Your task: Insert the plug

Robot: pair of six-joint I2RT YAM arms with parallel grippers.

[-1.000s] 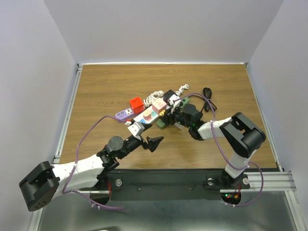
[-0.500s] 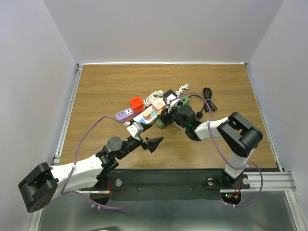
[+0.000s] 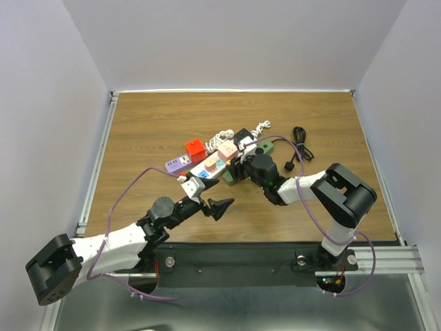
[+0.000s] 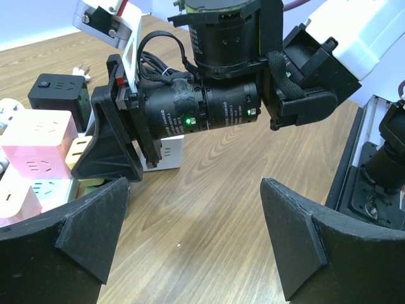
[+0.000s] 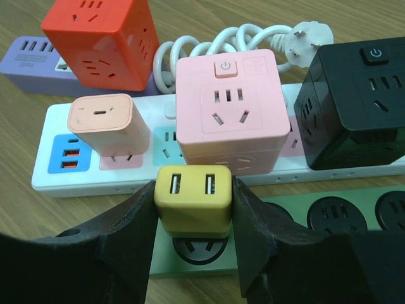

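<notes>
Because the yellow plug (image 5: 193,197) must go straight down into the green strip (image 5: 329,218), your right tool (image 5: 193,218) clamps its sides over a socket (image 5: 190,248) (mid worktop (image 3: 151,124)); your left tool (image 4: 193,228), jaws wide and empty, hovers near-left.
</notes>
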